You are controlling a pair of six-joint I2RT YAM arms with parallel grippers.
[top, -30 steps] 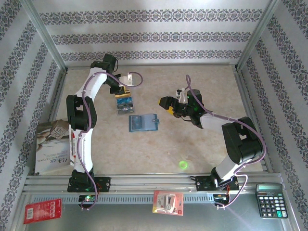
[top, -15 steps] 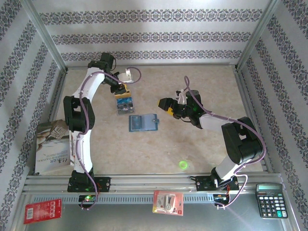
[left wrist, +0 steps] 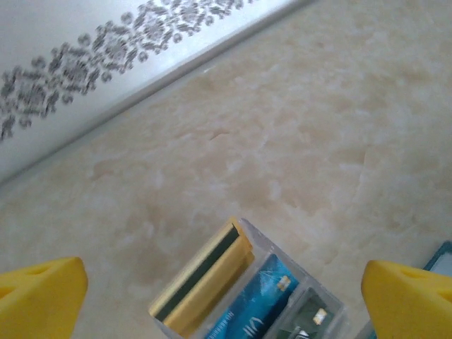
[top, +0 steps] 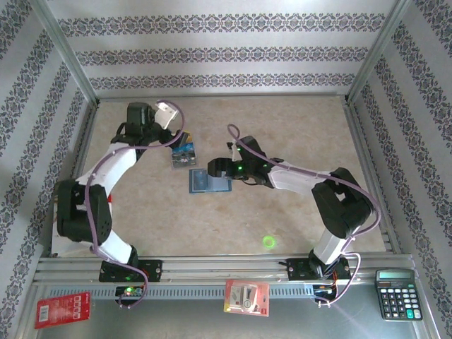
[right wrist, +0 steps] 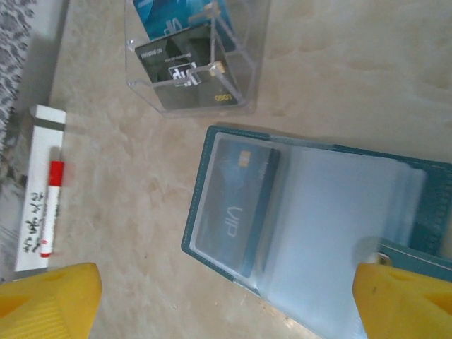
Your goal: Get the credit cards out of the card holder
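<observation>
Right gripper point(right wrist: 226, 304) open over holder point(right wrist: 339, 212). Card point(right wrist: 236, 205) below sits inside slick sleeve; pinch may catch sleeve, drag unpinned holder. Left gripper point(left wrist: 226, 300) open above tray point(right wrist: 244, 63).

A: What is cut off at the left wrist?
B: The clear tray point(left wrist: 247, 300) runs off the bottom edge, so its gold card point(left wrist: 201, 282), blue card point(left wrist: 248, 311) and dark card point(left wrist: 305, 319) show only in part. The card holder point(left wrist: 443, 256) is a mere corner at the right edge.
A: And at the right wrist?
B: The top edge slices the clear tray, and the card holder's right side leaves the frame. Its cloudy right sleeve hides whether anything lies beneath.
A: From above?
B: The left arm point(top: 85, 212) covers most of a book point(top: 65, 247). The right gripper point(top: 217, 169) overlaps the card holder's far edge, and all card print is too small to read.
</observation>
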